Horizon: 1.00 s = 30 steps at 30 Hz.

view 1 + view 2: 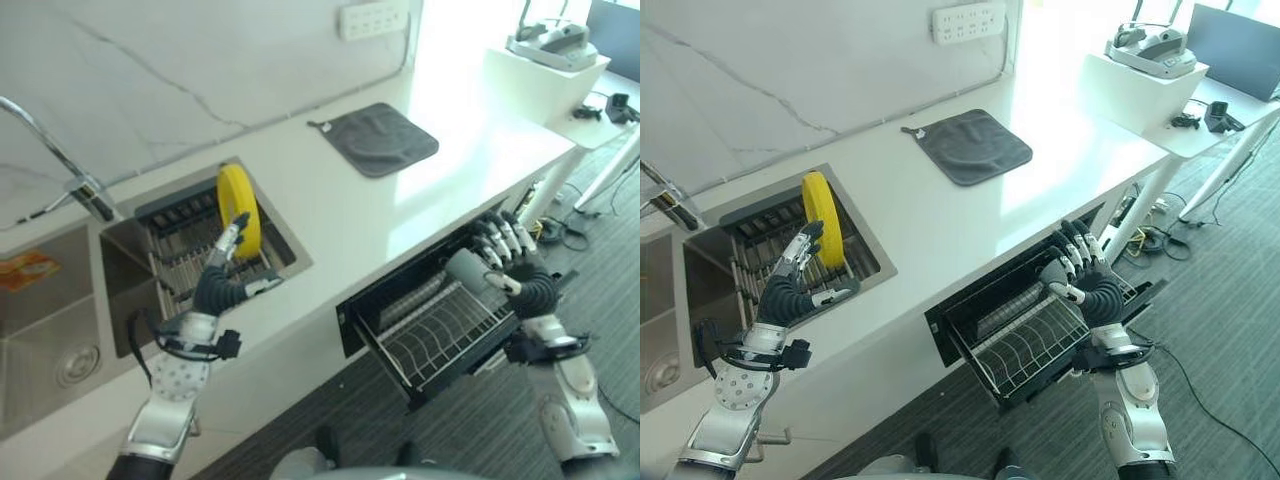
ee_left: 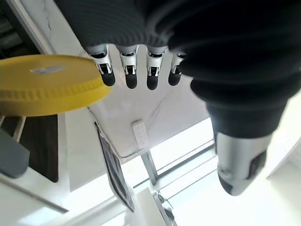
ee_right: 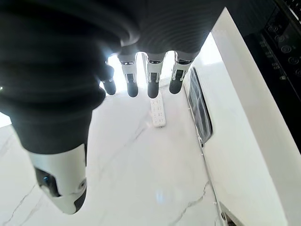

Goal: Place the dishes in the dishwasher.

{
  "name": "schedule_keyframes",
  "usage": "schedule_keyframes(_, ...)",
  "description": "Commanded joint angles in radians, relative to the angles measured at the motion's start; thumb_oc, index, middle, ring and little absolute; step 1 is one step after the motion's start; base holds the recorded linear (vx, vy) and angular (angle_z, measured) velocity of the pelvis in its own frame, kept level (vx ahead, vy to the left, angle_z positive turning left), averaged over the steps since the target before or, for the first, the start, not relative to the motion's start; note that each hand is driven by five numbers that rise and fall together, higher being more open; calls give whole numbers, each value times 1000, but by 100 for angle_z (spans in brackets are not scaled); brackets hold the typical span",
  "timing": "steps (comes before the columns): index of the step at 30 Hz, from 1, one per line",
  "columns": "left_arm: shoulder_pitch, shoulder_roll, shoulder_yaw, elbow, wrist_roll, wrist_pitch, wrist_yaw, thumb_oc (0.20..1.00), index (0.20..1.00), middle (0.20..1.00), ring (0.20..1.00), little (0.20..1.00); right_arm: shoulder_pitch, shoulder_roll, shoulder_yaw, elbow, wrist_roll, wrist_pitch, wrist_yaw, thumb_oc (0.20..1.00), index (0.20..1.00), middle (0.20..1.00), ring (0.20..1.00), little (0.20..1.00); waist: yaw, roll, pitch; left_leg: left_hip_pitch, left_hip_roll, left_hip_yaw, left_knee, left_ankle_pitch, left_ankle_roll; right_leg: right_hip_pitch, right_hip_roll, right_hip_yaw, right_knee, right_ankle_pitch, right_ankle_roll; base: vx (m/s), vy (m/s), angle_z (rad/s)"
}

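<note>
Reaching for the yellow plate (image 1: 238,208) with my left hand (image 1: 222,262), fingers straight and apart, tips just at the plate's lower rim, no grasp yet. Plate stands on edge in the sink rack (image 1: 185,262), recessed in the desk (image 1: 400,200), its face turned toward the hand, so I reckon the pinch must go over the rim. Right hand (image 1: 510,262) hovers over the open dishwasher rack (image 1: 440,335), fingers spread, empty. Left hand is far nearer the plate; the dishwasher lies well to the right, beside the right hand.
</note>
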Motion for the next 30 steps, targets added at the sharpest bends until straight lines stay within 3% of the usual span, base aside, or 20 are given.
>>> schedule_keyframes(1,-25,28,84,-14,13,-87,104,1000,1000,1000,1000,1000,-51,-9,-3,-8,-8,-53,9,1000,1000,1000,1000,1000,5,-26,5,36,1,-65,-8,-67,-58,-1,-25,22,97,-108,33,-56,-33,27)
schedule_keyframes(4,-15,15,120,-18,-29,-117,97,1000,1000,1000,1000,1000,-50,-5,1,-10,-11,-43,36,1000,1000,1000,1000,1000,16,-24,2,32,2,-74,-8,-62,-60,3,-29,9,100,-110,31,-64,-15,21)
schedule_keyframes(8,-7,-8,122,-40,-61,-89,62,1000,1000,1000,1000,1000,-66,13,47,-20,-37,-22,98,1000,1000,1000,1000,1000,38,-22,-4,33,0,-89,-14,-61,-61,11,-35,-11,104,-115,32,-41,-4,12)
schedule_keyframes(12,3,-10,114,-45,-140,-109,-75,1000,1000,1000,1000,1000,-98,23,93,-23,-33,-23,94,1000,1000,1000,1000,1000,65,-22,-12,31,0,-103,-18,-58,-61,20,-34,-26,109,-123,29,-9,-11,15)
schedule_keyframes(14,5,-5,101,-62,-239,-104,-212,1000,1000,1000,1000,1000,-110,25,100,-23,-33,-17,86,1000,1000,1000,1000,1000,74,-21,-12,27,0,-110,-18,-56,-62,21,-32,-30,111,-127,28,-15,-18,21)
schedule_keyframes(18,29,-49,57,-143,-611,36,-546,1000,1000,1000,1000,1000,-136,44,119,-5,-45,-5,53,1000,1000,1000,1000,1000,97,-15,-5,12,0,-122,-18,-45,-63,31,-25,-41,110,-131,21,-40,-25,38)
schedule_keyframes(19,33,-64,40,-157,-700,114,-643,1000,1000,1000,1000,1000,-139,49,120,7,-38,-8,53,1000,1000,1000,1000,1000,101,-13,-4,8,1,-123,-18,-42,-65,33,-24,-45,108,-130,21,-45,-48,37)
schedule_keyframes(20,38,-76,18,-163,-770,234,-751,1000,1000,1000,1000,1000,-143,51,118,17,-32,-11,57,1000,1000,1000,1000,1000,104,-12,-3,3,2,-124,-18,-39,-66,34,-23,-49,106,-127,21,-43,-54,31)
schedule_keyframes(21,38,-78,-1,-166,-778,292,-809,1000,1000,1000,1000,1000,-146,49,115,24,-29,-12,59,1000,1000,1000,1000,1000,105,-10,-2,2,3,-124,-19,-37,-67,34,-23,-53,107,-126,22,-38,-49,19)
schedule_keyframes(24,37,-74,-73,-167,-725,438,-920,1000,1000,1000,1000,1000,-162,40,113,50,-19,-21,59,1000,1000,1000,1000,1000,100,-4,4,-2,8,-119,-19,-33,-69,33,-21,-55,111,-126,23,-37,-36,3)
schedule_keyframes(26,28,-45,-142,-136,-696,506,-935,1000,1000,1000,1000,1000,-180,12,111,78,17,-31,66,1000,1000,1000,1000,1000,86,2,8,-2,12,-108,-16,-33,-71,33,-18,-51,114,-130,23,-30,-38,-1)
schedule_keyframes(30,20,-33,-198,-26,-679,567,-965,1000,1000,1000,1000,1000,-197,-26,99,102,64,-33,76,1000,1000,1000,1000,1000,70,5,8,-1,19,-92,-12,-36,-73,36,-15,-44,114,-135,19,0,-27,-2)
